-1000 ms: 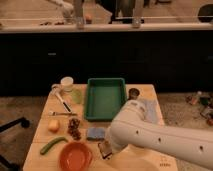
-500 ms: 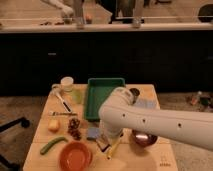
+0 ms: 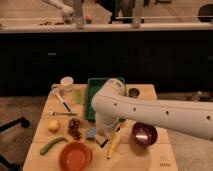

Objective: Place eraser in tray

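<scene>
The claw (image 3: 103, 138) was seen well above the table between a blue pad (image 3: 91, 133) and a banana (image 3: 114, 146), its grip not discernible. The eraser was hidden, judged beneath it; the green tray (image 3: 92, 97) was found just behind

The gripper (image 3: 103, 136) hangs beside the blue pad (image 3: 91, 133), near the tray (image 3: 89, 99).

I've got my arm (image 3: 150, 114) lying across the tray (image 3: 91, 100) — way in blocked | gripper (image 3: 102, 137) well above the table, hemmed by blue pad (image 3: 91, 132), banana (image 3: 114, 146), dark bowl (image 3: 144, 134) | table (image 3: 160, 156) front-right bare — room there
</scene>
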Robot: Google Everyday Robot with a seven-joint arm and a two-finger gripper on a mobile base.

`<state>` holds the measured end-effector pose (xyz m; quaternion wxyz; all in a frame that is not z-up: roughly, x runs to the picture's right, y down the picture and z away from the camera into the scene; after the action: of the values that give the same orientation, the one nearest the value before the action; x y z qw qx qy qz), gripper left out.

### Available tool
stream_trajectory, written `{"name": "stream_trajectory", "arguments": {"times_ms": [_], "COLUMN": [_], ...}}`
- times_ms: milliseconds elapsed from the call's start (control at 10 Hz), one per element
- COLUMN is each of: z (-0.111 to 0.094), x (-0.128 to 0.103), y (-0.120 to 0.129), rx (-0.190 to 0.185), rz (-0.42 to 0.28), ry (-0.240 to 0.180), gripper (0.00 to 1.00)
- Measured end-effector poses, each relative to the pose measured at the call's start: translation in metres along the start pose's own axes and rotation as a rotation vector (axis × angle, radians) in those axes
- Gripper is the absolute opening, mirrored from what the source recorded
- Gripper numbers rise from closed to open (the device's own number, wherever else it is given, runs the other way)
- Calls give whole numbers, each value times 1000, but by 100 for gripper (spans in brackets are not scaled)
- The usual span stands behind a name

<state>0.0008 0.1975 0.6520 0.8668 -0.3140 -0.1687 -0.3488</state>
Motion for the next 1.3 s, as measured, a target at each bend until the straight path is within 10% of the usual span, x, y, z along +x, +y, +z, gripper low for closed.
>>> {"name": "stream_trajectory", "arguments": {"times_ms": [1300], "z": [0], "x": [11], "y": [-34], "rx": [-16], "rz": [-86], "ry": [13], "gripper": [0]}}
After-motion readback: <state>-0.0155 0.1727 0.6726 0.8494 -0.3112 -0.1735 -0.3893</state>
